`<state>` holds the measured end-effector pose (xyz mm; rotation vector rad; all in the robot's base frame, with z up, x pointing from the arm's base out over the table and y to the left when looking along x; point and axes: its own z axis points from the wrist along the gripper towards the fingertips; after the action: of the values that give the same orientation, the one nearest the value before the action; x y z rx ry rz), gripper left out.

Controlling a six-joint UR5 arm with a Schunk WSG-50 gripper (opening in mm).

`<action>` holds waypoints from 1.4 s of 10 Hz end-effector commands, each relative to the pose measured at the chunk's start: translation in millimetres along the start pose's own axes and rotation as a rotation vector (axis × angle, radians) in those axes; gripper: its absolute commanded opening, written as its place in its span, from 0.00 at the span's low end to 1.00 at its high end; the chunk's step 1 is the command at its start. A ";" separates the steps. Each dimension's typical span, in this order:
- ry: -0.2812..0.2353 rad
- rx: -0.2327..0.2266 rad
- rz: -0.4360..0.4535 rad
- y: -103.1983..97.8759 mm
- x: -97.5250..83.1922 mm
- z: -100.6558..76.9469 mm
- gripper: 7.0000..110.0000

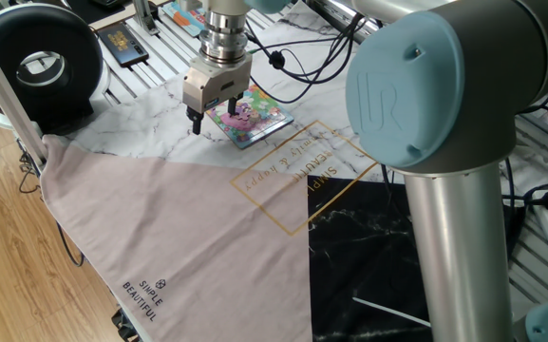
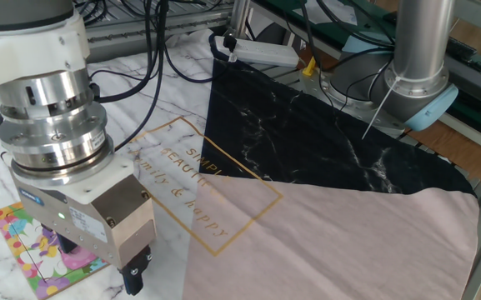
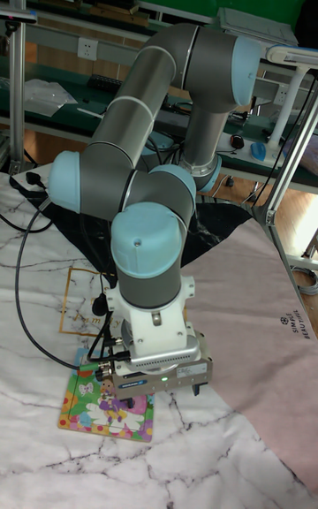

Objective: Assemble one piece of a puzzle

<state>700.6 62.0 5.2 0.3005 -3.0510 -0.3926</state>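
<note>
The puzzle (image 1: 266, 120) is a small square board with a pink, yellow and green cartoon picture, lying flat on the white marble cloth. It also shows in the other fixed view as the puzzle (image 2: 17, 240) and in the tall view as the puzzle (image 3: 88, 413). My gripper (image 1: 213, 116) hangs just above the board's near-left part, pointing straight down. Its dark fingers (image 2: 137, 275) stand wide apart, so it is open with nothing seen between them. The gripper (image 3: 155, 391) body covers part of the board. I cannot pick out the piece; it is hidden or lost in the picture.
A pink cloth (image 1: 188, 237) and a black marbled cloth (image 2: 323, 142) cover the near table. A round black device (image 1: 41, 62), a dark flat box (image 1: 122, 43) and another colourful board (image 1: 186, 17) lie at the back. A power strip (image 2: 261, 52) and cables run along the edge.
</note>
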 end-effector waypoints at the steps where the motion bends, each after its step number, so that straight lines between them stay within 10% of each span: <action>1: -0.006 -0.010 0.005 1.1 -1.1 -1.4 0.79; 14: -0.002 0.044 -0.010 -12.2 -0.3 -1.9 0.79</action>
<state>701.9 52.6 2.9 0.3202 -3.0595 -0.3355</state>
